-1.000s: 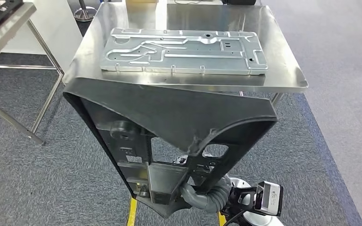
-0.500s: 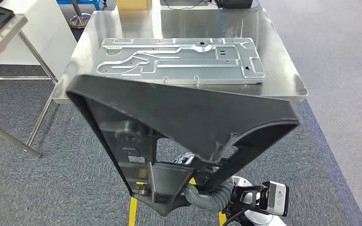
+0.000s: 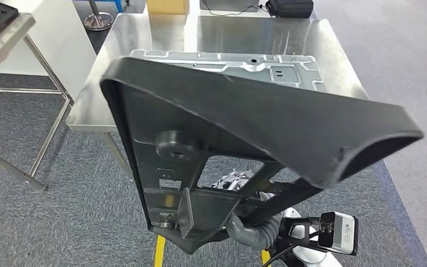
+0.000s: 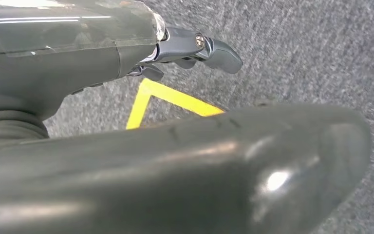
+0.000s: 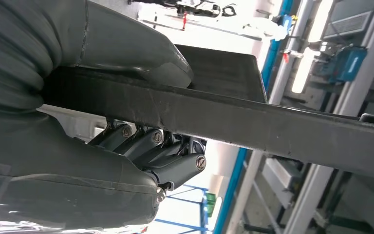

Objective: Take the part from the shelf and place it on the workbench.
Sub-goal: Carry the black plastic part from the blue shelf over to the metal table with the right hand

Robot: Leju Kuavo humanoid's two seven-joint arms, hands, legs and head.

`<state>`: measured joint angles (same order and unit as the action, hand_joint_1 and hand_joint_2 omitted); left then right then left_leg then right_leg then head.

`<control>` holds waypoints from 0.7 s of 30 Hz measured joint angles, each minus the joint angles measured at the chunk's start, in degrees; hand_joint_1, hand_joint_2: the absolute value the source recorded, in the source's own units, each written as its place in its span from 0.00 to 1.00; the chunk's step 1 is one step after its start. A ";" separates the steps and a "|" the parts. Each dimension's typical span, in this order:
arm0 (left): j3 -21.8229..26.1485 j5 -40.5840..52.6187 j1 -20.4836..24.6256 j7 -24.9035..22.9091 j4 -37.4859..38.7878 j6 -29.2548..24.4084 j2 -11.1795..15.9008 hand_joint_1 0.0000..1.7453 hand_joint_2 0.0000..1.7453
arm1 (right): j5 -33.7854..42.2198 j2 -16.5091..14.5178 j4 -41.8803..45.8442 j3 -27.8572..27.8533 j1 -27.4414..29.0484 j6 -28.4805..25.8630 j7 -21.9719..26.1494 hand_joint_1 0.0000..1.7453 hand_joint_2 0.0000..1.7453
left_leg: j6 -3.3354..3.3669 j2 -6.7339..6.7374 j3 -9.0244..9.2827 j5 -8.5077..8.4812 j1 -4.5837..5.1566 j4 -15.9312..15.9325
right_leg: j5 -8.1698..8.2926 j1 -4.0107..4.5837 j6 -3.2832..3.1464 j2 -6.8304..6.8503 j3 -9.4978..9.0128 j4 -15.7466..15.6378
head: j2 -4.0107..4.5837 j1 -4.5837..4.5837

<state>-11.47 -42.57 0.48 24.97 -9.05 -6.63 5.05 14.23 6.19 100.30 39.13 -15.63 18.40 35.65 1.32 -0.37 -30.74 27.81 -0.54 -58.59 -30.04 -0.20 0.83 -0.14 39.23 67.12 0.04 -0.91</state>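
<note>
While the grey carpeted floor (image 3: 28, 222) spreads under everything, the steel tabletop (image 3: 222, 30) stands ahead in the head view, its surface shiny and its thin legs going down at the left. In front of it the black plastic part (image 3: 211, 128) is held up in the air, tilted, with its long curved edge running from upper left down to the right and its ribbed inner face, with a round boss and several cut-out windows, turned toward the camera. The part covers the near portion of the tabletop and does not rest on it. Behind its upper edge lies a flat stamped metal plate (image 3: 267, 67) on the tabletop, mostly hidden by the part. At the tabletop's far edge sit a cardboard box (image 3: 167, 5) and a dark pouch (image 3: 292, 8).

The right hand (image 5: 102, 126) clamps the part's edge, with its thick grey thumb on one face and the dark fingers (image 5: 175, 168) curled against the other. The left hand (image 4: 190, 48) hangs over the carpet, its fingers reaching out past a broad dark rounded surface close to the lens; it grips nothing. A yellow floor marking (image 4: 175, 100) shows beneath it.
</note>
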 joint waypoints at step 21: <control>0.39 -0.41 0.12 0.21 0.05 -0.13 0.48 0.00 0.00 | -0.28 -0.82 4.53 -3.79 3.88 3.10 1.78 0.92 1.00 | -1.05 0.07 -4.21 -2.50 -0.16 -0.89 | -0.08 0.16 -0.58 -1.78 -9.61 -7.97 | 0.00 0.93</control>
<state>-11.08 -42.99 0.60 25.18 -9.00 -6.75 5.53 13.95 5.37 104.83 35.34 -11.75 21.51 37.43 0.27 -0.30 -34.95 25.31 -0.70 -59.48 -30.12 -0.03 0.26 -1.92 29.61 59.15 0.04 0.02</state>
